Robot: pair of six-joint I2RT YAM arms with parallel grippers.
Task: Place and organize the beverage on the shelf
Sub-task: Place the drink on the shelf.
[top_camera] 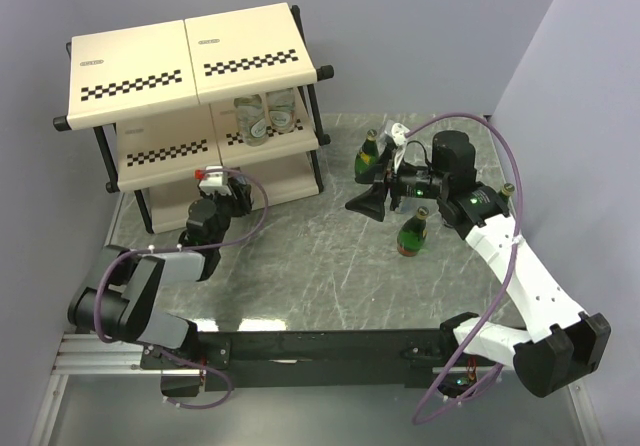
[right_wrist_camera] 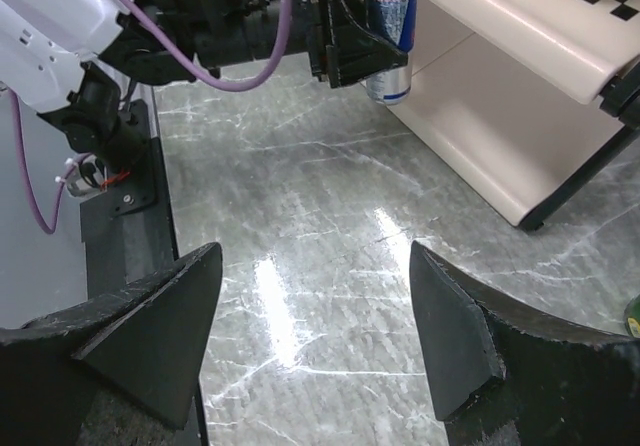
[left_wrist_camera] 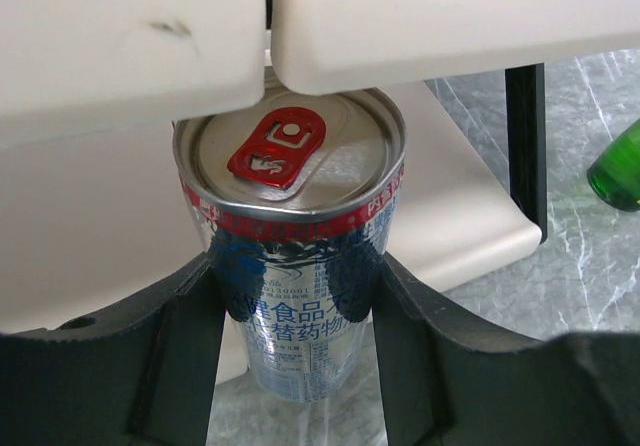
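On the table [top_camera: 300, 266], a green bottle [top_camera: 412, 232] is seen just beside the right gripper [right_wrist_camera: 313, 266], whose jaws are spread wide with nothing between them. Further on, the can [left_wrist_camera: 290, 156] is clamped upright by the left gripper [left_wrist_camera: 297, 266], so the left arm is the nearer one to the shelf [top_camera: 190, 66]. The can's long axis is vertical, and its lid is found just under the front edge of the middle panel [left_wrist_camera: 130, 36]. The lowest tier [left_wrist_camera: 470, 226] lies straight ahead. Little room is judged to be free above, more at the sides. Clear bottles [top_camera: 265, 116] are kept on the middle tier.
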